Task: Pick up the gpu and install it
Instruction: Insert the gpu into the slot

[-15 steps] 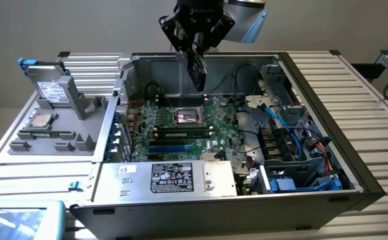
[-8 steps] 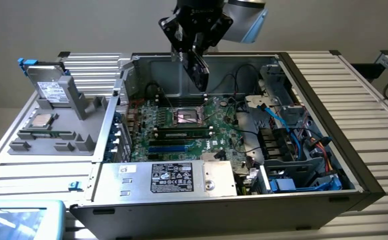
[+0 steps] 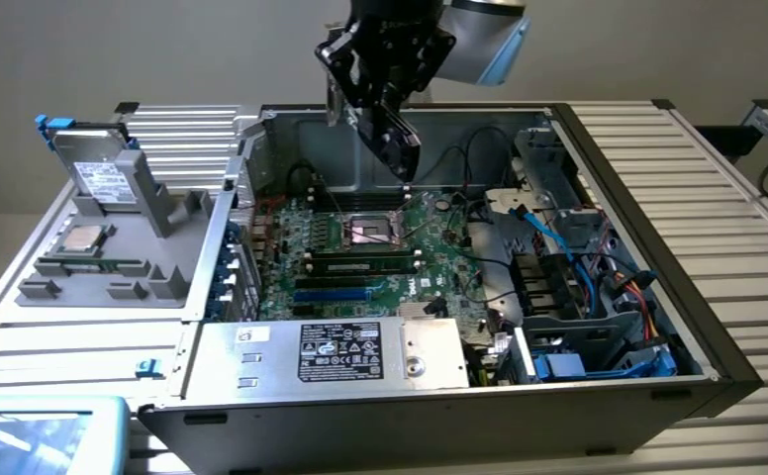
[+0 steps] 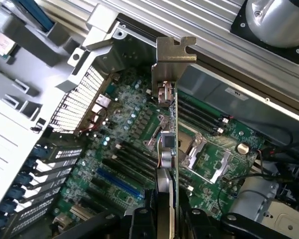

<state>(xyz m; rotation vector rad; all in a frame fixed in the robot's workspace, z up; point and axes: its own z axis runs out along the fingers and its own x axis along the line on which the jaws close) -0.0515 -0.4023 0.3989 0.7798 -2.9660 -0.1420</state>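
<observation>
Hangs above the motherboard with the gpu clamped edge-on in the jaws of the gripper — lifted already, not yet seated.

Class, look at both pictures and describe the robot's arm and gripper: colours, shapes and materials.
The robot's arm has a rounded, smooth, light grey joint casing. The gripper is black, built of angular linked bars with visible pivots; its two fingers look blocky and matte.
</observation>
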